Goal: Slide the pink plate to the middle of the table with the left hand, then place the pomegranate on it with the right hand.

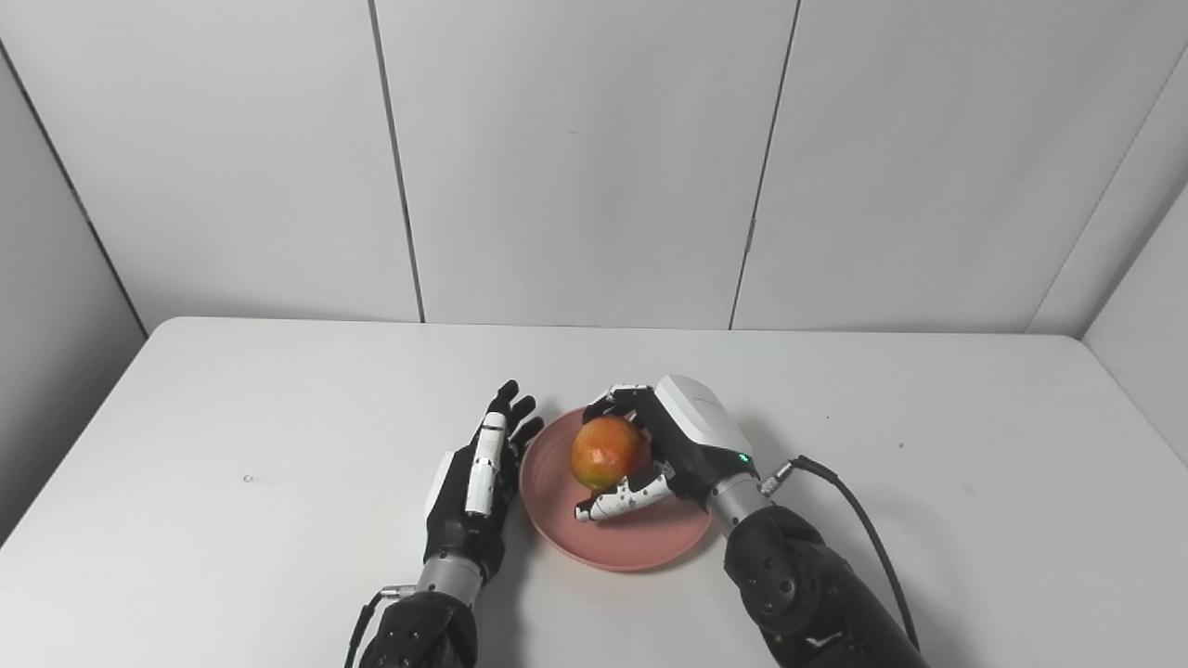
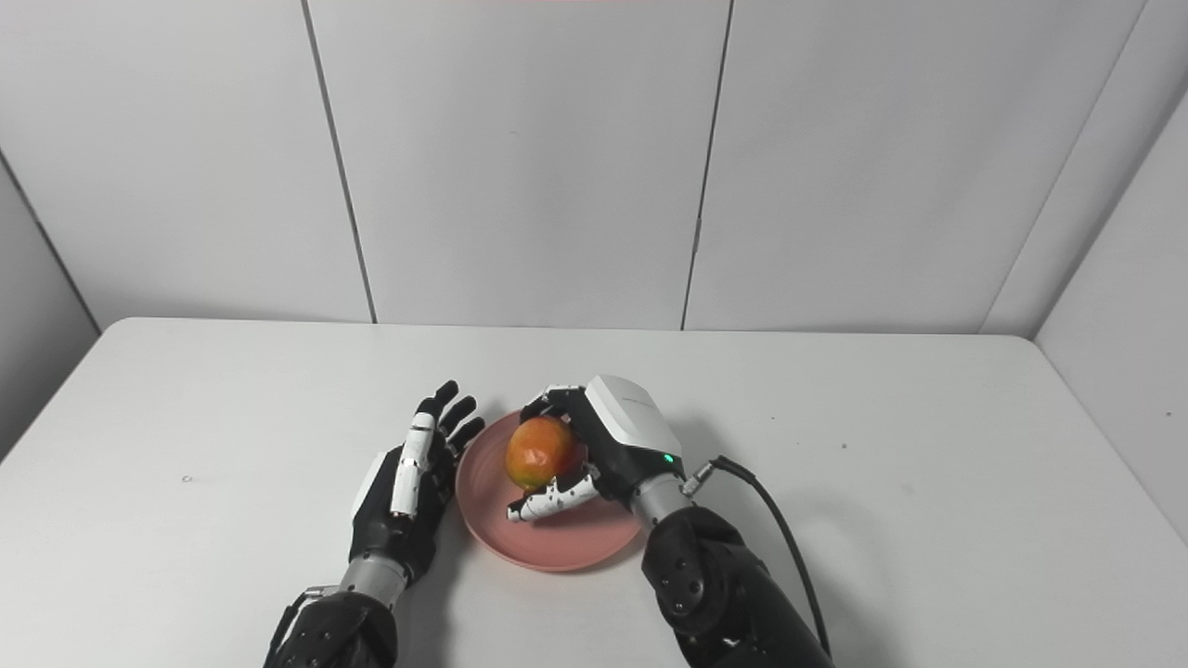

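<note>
Gripping round orange-red pomegranate (image 1: 608, 452) over pink round plate (image 1: 640, 547): right hand (image 1: 682, 441) | left hand (image 1: 478, 473) fingers spread, beside rim | fruit's underside hidden | no legible writing

bg: white table (image 1: 278, 417) | grey panel walls (image 1: 575, 158) w/ dark seams | even light

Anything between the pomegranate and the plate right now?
Nothing visible. The right hand holds the pomegranate directly over the plate, whose surface looks bare. The left hand sits open beside the plate's left rim, out of the way.
</note>
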Motion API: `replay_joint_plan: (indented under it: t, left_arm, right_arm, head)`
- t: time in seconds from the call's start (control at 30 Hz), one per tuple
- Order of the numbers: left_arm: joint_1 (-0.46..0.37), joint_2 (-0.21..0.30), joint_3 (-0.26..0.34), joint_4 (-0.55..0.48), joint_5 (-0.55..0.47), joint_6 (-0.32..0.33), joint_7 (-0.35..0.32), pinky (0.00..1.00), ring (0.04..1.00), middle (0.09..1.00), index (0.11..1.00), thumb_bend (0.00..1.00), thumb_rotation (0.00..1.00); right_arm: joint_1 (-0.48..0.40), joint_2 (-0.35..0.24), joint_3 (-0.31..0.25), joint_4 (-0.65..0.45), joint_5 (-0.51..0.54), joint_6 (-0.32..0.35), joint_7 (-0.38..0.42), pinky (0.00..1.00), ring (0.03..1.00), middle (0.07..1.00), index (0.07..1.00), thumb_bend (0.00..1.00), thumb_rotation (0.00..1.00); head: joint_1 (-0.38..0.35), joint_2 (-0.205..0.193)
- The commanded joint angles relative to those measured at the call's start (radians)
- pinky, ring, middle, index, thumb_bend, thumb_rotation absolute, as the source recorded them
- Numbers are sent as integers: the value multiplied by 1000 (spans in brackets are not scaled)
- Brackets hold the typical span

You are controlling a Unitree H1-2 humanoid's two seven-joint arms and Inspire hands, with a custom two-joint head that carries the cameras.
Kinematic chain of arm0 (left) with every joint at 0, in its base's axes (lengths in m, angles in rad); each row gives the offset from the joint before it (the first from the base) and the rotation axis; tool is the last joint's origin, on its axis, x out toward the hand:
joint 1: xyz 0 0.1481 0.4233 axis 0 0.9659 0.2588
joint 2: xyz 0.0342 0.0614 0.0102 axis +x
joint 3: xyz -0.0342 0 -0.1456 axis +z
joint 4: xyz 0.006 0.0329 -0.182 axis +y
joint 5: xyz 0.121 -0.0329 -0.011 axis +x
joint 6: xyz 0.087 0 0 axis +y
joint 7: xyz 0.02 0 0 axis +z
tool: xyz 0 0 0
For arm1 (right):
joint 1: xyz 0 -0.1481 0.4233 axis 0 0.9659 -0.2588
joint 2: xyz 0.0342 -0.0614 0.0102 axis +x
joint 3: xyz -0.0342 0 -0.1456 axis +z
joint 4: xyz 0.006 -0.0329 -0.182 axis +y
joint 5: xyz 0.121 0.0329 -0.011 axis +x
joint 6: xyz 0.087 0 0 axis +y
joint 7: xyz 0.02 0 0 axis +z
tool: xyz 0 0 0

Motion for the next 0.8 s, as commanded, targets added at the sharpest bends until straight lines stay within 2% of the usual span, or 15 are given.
replay_joint_plan:
  t: [0.0,0.07,0.2,0.3,0.33,0.47,0.5,0.57,0.6,0.63,0.7,0.77]
  left_arm:
    - [6,-16,-7,5,13,0,9,914,920,937,934,432,1000]
    - [6,-17,-8,1,14,2,11,914,923,935,932,427,1000]
    - [7,-17,-9,-3,20,6,14,910,923,932,929,425,1000]
    - [7,-16,-9,-5,21,11,14,905,922,931,927,431,1000]
    - [8,-16,-9,-5,21,10,13,906,923,931,926,430,1000]
    - [7,-12,-10,-1,21,2,10,906,921,930,922,426,1000]
    - [7,-11,-10,-1,22,1,10,907,920,929,922,425,1000]
    - [7,-10,-10,-3,24,1,11,912,917,928,919,423,1000]
    - [6,-8,-12,-1,27,-3,9,915,925,933,921,422,1000]
    - [7,-3,-16,0,34,-10,8,917,927,935,922,422,1000]
    - [7,4,-24,1,49,-18,6,922,939,946,931,426,1000]
    - [7,7,-29,1,63,-26,8,926,942,949,933,428,1000]
  right_arm:
    - [-32,6,8,-5,-30,-65,-45,292,372,476,606,523,112]
    - [-30,6,18,4,-47,-73,-56,340,399,491,615,531,101]
    - [-22,3,28,9,-69,-86,-74,304,368,475,626,540,60]
    - [-18,2,33,12,-87,-91,-83,313,360,473,635,549,48]
    - [-16,2,34,13,-92,-93,-85,328,368,474,640,547,54]
    - [-12,1,36,17,-105,-100,-96,268,320,424,653,570,101]
    - [-11,-2,38,17,-111,-101,-97,280,339,443,655,585,117]
    - [-12,-5,42,19,-120,-104,-97,470,546,608,658,627,179]
    - [-12,-9,45,17,-127,-100,-89,531,611,663,679,652,215]
    - [-13,-14,50,10,-136,-82,-66,553,634,683,687,661,229]
    - [-12,-19,54,-2,-148,-61,-40,658,736,761,756,717,320]
    - [-8,-18,50,-11,-154,-54,-29,724,785,801,796,754,357]
  head:
    - [0,1]
    - [-1,3]
    - [-4,6]
    - [-6,7]
    - [-7,8]
    - [-17,12]
    - [-17,12]
    - [-21,13]
    - [-22,13]
    - [-24,13]
    - [-24,14]
    - [-27,15]
